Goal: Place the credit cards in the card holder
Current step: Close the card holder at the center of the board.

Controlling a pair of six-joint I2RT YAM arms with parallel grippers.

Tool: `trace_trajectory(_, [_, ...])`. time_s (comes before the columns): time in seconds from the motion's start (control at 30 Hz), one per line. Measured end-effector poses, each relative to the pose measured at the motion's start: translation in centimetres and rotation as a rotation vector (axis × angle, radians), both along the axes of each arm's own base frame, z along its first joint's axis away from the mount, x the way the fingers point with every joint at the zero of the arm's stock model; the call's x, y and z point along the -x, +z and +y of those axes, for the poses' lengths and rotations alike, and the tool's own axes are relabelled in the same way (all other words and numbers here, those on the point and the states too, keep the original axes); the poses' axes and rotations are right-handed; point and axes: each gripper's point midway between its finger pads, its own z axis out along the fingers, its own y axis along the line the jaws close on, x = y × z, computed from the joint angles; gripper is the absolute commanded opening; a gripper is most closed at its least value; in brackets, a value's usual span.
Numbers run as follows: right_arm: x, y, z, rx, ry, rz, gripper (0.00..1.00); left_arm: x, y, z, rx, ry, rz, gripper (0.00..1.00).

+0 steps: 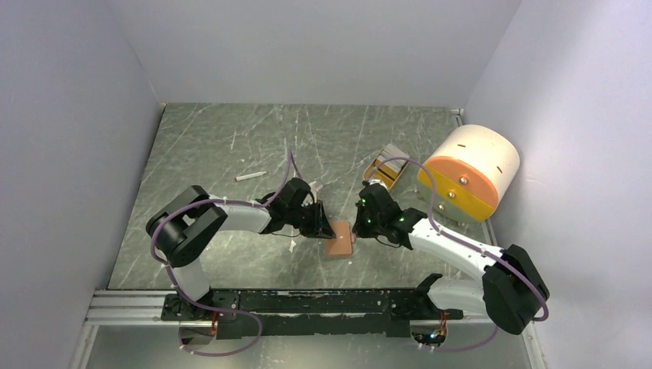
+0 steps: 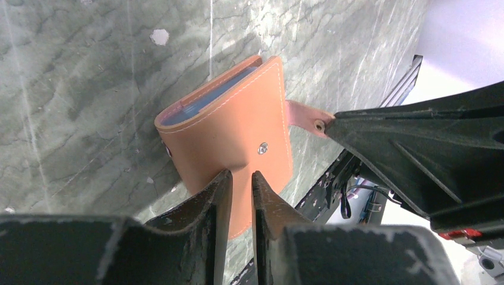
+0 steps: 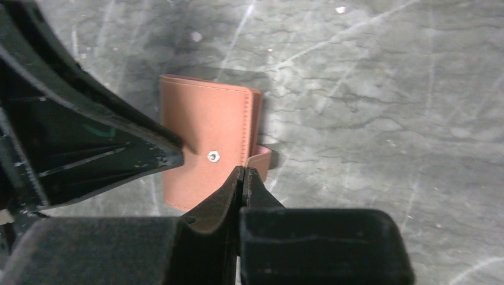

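A dark green-grey marbled table top [image 1: 231, 154] fills the floor of the white-walled cell. A big cream-and-orange cylinder [image 1: 469, 173] lies on its side at the right edge. Just beside it, on its left, sits a yellow-gold oblong tray [image 1: 378, 174] with whitish credit cards [image 1: 393, 152] in it. The two arms meet near the middle of the table over the small reddish-brown leather card holder [image 1: 339, 238], which lies folded there. The left gripper [image 2: 241, 184] is narrowed, its fingertips on the face of the holder's cover. The right gripper [image 3: 241, 178] is clenched tight, its tip against the holder's strap tab [image 2: 303, 116]; whether it pinches the tab cannot be told. Blue card edges [image 2: 202, 104] show inside the holder. A small white stick [image 1: 251, 176] lies well apart to the left. A tiny metal snap button [image 2: 262, 148] sits on the cover.
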Motion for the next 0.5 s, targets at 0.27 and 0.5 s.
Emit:
trace_trajectory(0.27, [0.3,0.3,2.3,-0.106,0.047,0.016,0.0,0.0,0.0,0.0,0.0,-0.001,0.0,0.25])
trace_trajectory(0.5, [0.8,-0.4,3.1,-0.127,0.072,0.044,0.0,0.1,0.1,-0.1,0.001,-0.002,0.0,0.24])
